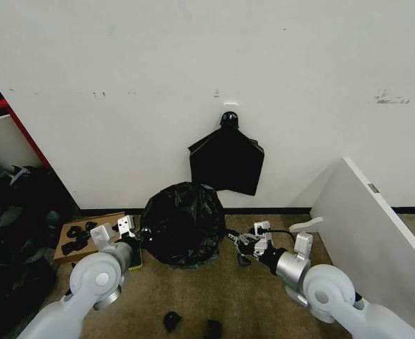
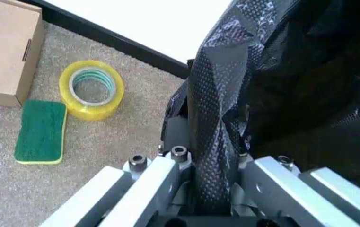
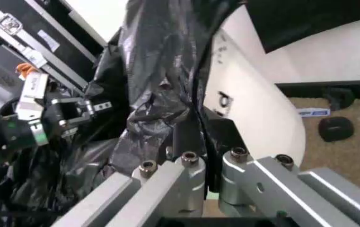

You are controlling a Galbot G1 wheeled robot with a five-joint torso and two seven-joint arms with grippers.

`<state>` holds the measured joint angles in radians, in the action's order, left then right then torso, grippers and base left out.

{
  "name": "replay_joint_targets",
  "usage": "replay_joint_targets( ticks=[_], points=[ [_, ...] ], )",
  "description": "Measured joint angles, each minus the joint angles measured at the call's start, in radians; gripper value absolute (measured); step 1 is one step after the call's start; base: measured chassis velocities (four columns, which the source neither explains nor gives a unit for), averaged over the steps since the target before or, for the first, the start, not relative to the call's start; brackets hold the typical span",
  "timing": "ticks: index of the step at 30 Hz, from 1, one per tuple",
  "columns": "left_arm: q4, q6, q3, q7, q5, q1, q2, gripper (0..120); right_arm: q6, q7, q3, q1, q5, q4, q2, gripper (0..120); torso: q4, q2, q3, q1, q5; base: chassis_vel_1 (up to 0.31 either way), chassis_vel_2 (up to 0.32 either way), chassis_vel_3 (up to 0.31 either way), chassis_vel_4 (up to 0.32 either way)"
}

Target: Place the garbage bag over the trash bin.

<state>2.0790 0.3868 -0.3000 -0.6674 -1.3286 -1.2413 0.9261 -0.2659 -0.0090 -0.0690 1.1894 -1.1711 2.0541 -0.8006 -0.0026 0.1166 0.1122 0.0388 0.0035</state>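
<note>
The garbage bag (image 1: 182,222) is a glossy, crinkled black mound on the floor by the wall, draped over the trash bin. The bin's white wall (image 3: 255,109) shows beside the plastic in the right wrist view. My left gripper (image 1: 127,229) is at the bag's left side, shut on a twisted fold of the bag (image 2: 215,118); its fingers (image 2: 178,163) pinch the plastic. My right gripper (image 1: 246,244) is at the bag's right side, shut on the bag's edge (image 3: 161,94) against the bin wall.
A flat black bundle (image 1: 226,159) hangs on the wall above the bag. A slanted white board (image 1: 377,233) stands at the right. Left of the bag lie a cardboard box (image 2: 6,52), a yellow tape roll (image 2: 91,89) and a green sponge (image 2: 41,131). Small black items (image 1: 172,321) lie on the carpet.
</note>
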Motion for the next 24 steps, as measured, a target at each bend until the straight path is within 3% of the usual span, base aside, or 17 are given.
replay_joint_targets(
  ticks=[11, 24],
  points=[
    [0.026, 0.001, -0.013, -0.010, -0.017, -0.004, 0.002, 1, -0.013, 0.066, 0.055, -0.026, 0.225, -0.135, -0.038, 0, 0.0000, 0.000, 0.000, 0.000, 0.0003, 0.000, 0.000, 0.000, 0.000],
    [0.036, 0.002, 0.000, -0.025, -0.033, -0.006, 0.024, 1, 0.026, 0.103, 0.122, -0.021, 0.452, -0.162, -0.073, 0, -0.0001, 0.000, 0.000, 0.000, 0.0001, 0.000, 0.000, 0.000, 0.000]
  ],
)
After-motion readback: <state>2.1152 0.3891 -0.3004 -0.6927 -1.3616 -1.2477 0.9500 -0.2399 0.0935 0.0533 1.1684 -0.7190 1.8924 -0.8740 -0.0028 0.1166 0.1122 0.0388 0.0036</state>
